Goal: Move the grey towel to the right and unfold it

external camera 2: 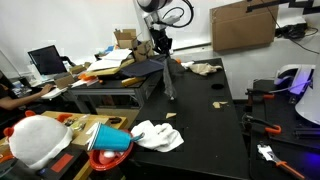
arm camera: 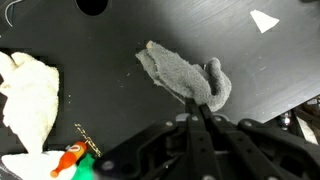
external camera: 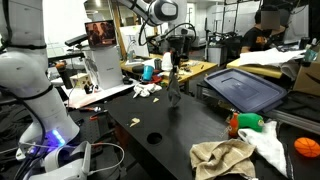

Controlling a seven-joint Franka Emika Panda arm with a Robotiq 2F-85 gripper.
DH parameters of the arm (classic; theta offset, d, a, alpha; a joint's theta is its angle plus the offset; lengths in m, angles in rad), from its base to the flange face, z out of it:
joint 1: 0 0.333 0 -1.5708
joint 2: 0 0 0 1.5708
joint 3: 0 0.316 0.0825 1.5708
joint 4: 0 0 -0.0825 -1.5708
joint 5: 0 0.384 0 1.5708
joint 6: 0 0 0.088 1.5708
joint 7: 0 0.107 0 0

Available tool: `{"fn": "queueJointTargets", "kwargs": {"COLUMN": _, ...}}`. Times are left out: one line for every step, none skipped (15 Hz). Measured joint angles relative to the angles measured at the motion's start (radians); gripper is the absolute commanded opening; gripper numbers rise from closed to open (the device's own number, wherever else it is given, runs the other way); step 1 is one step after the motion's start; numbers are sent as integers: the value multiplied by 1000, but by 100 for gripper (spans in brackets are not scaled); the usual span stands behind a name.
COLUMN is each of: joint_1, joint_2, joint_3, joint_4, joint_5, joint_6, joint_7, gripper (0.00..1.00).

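Above the black table (external camera: 190, 125), left to right in the wrist view: a white cloth (arm camera: 25, 95) lying flat, then the grey towel (arm camera: 180, 75), dangling limp from my gripper (arm camera: 200, 108), jaws pinched narrow on one edge. I judge the towel light, soft and floppy. An edge or corner pinch suits it, and unfolding calls for dragging it flat.

Wrist view: grey towel (arm camera: 185, 78) end hidden under gripper (arm camera: 200, 118) fingertips, white cloth (arm camera: 28, 95) cut by left edge (round hole (arm camera: 92, 5) clipped at top too), jaws too small to read in both exterior views.
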Motion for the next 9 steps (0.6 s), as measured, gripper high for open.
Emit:
{"fn": "queueJointTargets", "kwargs": {"joint_1": 0, "joint_2": -19, "joint_3": 1, "joint_4": -15, "joint_5": 0, "joint_6": 4, "joint_7": -2, "gripper": 1}}
{"fn": "queueJointTargets", "kwargs": {"joint_1": -1, "joint_2": -40, "joint_3": 3, "joint_4": -31, "joint_5": 1, "joint_6": 5, "joint_7": -14, "gripper": 1}}
{"fn": "queueJointTargets", "kwargs": {"joint_1": -2, "joint_2": -59, "joint_3": 9, "joint_4": -46, "joint_5": 10, "joint_6": 5, "joint_7": -36, "gripper": 1}}
{"fn": "queueJointTargets", "kwargs": {"joint_1": -6, "joint_2": -79, "joint_3": 17, "joint_4": -61, "joint_5": 30, "joint_6": 3, "joint_7": -66, "gripper": 1}}
{"fn": "queueJointTargets", "kwargs": {"joint_1": -11, "joint_2": -100, "joint_3": 26, "joint_4": -77, "joint_5": 57, "joint_6": 0, "joint_7": -104, "gripper": 1}}
{"fn": "queueJointTargets", "kwargs": {"joint_1": -15, "joint_2": -120, "joint_3": 36, "joint_4": -91, "joint_5": 92, "joint_6": -10, "joint_7": -149, "gripper": 1}}
{"fn": "queueJointTargets", "kwargs": {"joint_1": -20, "joint_2": -137, "joint_3": 44, "joint_4": -103, "joint_5": 132, "joint_6": -29, "joint_7": -196, "gripper": 1}}
{"fn": "queueJointTargets", "kwargs": {"joint_1": -27, "joint_2": -152, "joint_3": 52, "joint_4": -112, "joint_5": 173, "joint_6": -56, "joint_7": -243, "gripper": 1}}
{"fn": "queueJointTargets", "kwargs": {"joint_1": -31, "joint_2": -164, "joint_3": 55, "joint_4": -117, "joint_5": 212, "joint_6": -88, "joint_7": -287, "gripper": 1}}
